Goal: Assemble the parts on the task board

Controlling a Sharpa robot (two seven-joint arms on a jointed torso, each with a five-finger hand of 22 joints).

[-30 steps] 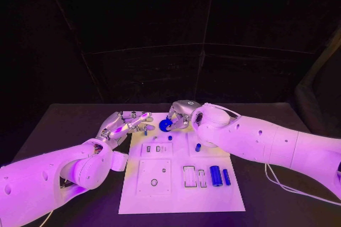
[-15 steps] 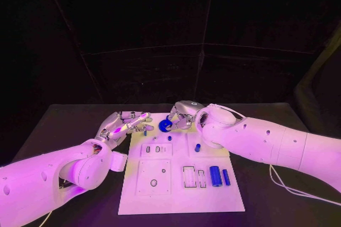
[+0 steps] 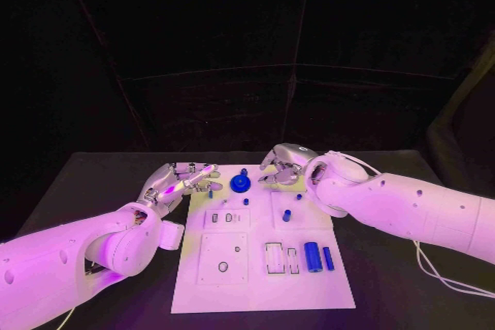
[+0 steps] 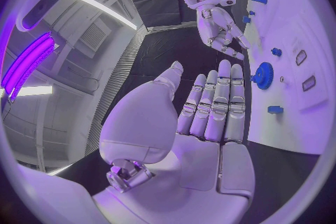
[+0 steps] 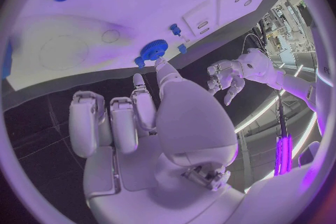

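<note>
Since earlier, the right hand has let go of the gear and drawn back, fingers apart and empty. Left hand hovers spread beside the board. The gear looks placed; next calls for picking another part.

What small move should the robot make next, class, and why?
Probably reach the right hand toward another loose part, such as the small blue peg: the blue toothed gear sits on the white task board, and both hands hold nothing.
</note>
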